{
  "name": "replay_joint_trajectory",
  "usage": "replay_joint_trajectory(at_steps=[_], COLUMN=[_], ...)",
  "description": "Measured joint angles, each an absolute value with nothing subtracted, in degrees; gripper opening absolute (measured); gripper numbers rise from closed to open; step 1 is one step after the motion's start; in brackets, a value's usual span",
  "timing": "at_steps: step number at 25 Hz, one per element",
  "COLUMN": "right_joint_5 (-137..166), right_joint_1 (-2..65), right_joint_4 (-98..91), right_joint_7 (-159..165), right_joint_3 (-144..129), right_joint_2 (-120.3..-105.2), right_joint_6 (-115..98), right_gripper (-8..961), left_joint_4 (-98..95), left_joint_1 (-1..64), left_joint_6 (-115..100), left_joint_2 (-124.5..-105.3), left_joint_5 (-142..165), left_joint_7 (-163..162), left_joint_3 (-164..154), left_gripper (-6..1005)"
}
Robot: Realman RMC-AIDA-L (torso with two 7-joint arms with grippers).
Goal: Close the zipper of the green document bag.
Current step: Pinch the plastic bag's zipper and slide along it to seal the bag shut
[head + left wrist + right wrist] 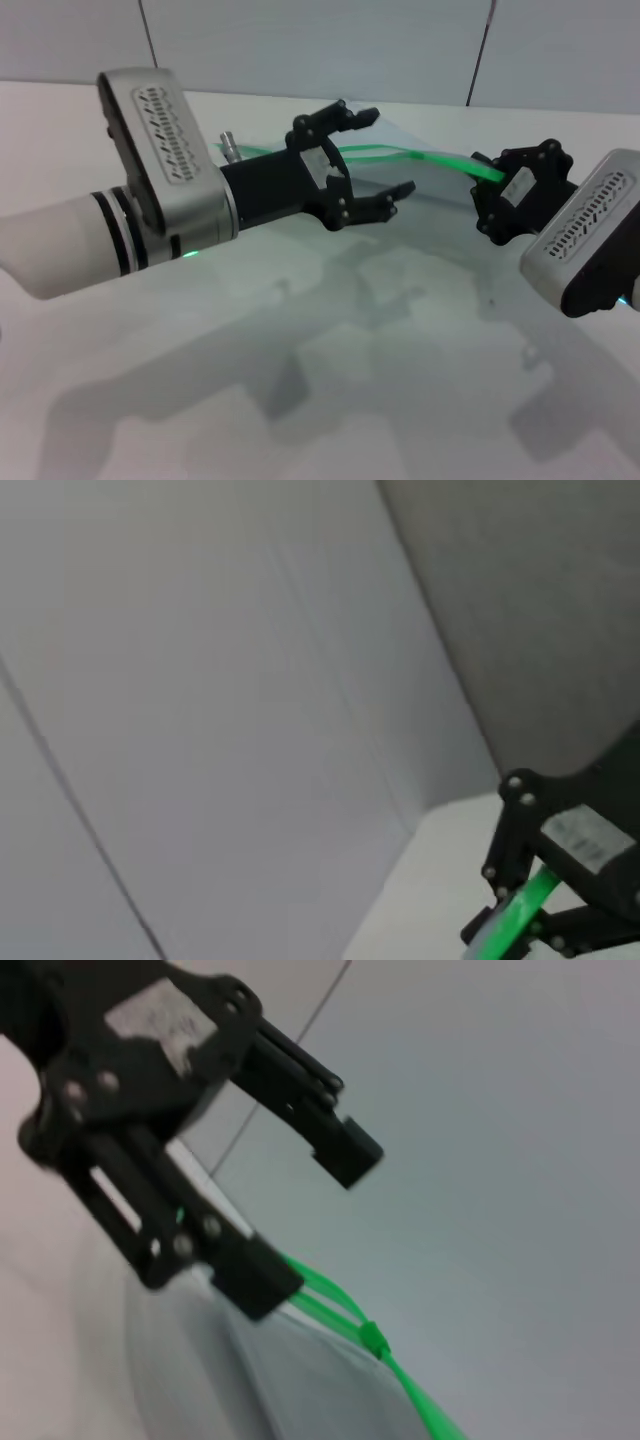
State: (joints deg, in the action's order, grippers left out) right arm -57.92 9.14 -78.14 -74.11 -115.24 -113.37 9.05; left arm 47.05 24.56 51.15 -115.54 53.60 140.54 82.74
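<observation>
Green document bag [420, 185] held off the counter [300, 380] mid-frame: right pincer [492, 195] clamps the zipper [440, 160] end, left pincer [372, 160] gapes wide & shd pinch the slider tab [372, 1337], then pull straight w/ strip taut.

Table [330, 400]: pale, matte; fills the head view from centre to 6 o'clock.
Wall [320, 50]: grey panels at 12 o'clock, thin dark seams between them.
Metal cylinder [231, 146]: small, at 10 o'clock; identity unclear.
</observation>
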Motion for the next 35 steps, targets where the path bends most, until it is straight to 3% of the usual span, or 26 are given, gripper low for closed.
replay_joint_trajectory(at_steps=[11, 35], right_joint_5=[-57.9, -69.5], right_joint_1=[7.6, 4.3], right_joint_4=[-82.4, -88.5], right_joint_7=[-74.1, -84.4], right_joint_3=[-113.0, -107.3], right_joint_2=[-113.47, -113.68], right_joint_6=[15.2, 25.7], right_gripper=[50, 54], left_joint_4=[63.8, 64.5], left_joint_1=[19.5, 19.7], left_joint_6=[41.7, 46.7], left_joint_2=[-116.12, -116.28], left_joint_5=[72.3, 76.3], left_joint_7=[131.3, 131.7], left_joint_3=[83.8, 85.4], left_gripper=[837, 819])
